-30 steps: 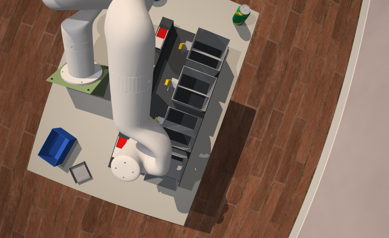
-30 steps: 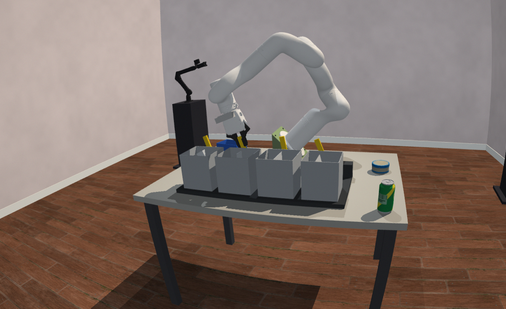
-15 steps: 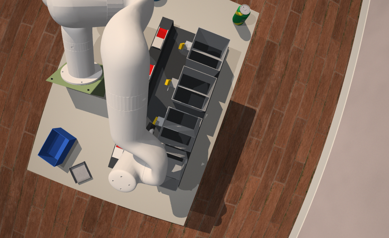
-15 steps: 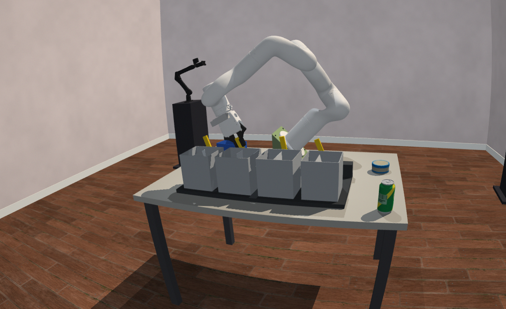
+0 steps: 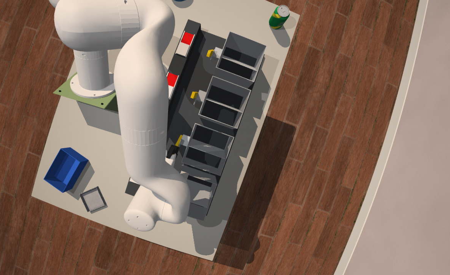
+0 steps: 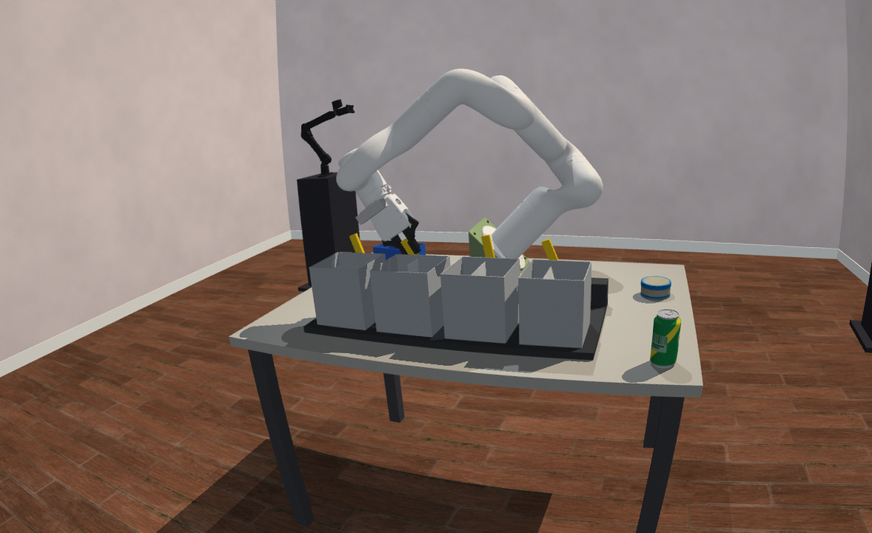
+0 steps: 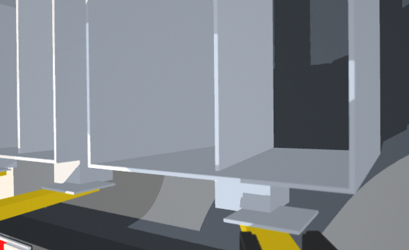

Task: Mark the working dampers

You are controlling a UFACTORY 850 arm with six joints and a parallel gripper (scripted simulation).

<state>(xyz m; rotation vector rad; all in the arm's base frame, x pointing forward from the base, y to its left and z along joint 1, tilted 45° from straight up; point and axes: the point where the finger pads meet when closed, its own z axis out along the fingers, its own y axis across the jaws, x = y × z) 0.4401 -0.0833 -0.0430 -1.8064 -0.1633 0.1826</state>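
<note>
Four grey open duct dampers stand in a row on a black base (image 5: 182,112) (image 6: 598,297). My gripper (image 5: 172,150) (image 6: 407,240) (image 7: 277,243) is shut on the yellow lever (image 5: 178,139) (image 7: 270,237) of the third damper from the can end (image 5: 208,136) (image 6: 403,304) (image 7: 155,87). Its blade (image 7: 244,87) shows as a grey plate inside the duct. The two dampers nearer the can (image 5: 245,42) (image 5: 228,85) have their levers (image 5: 209,52) (image 5: 194,94) free. The fourth damper (image 5: 199,194) (image 6: 341,297) is partly under my arm. Two sliders (image 5: 187,37) (image 5: 172,79) show red; the others are hidden.
A green can (image 5: 279,16) (image 6: 664,337) stands near a table corner, with a round blue tin (image 6: 655,287) nearby. A blue bin (image 5: 65,169) and a small grey square tray (image 5: 93,199) lie at the other end. The robot base (image 5: 89,88) stands behind the sliders.
</note>
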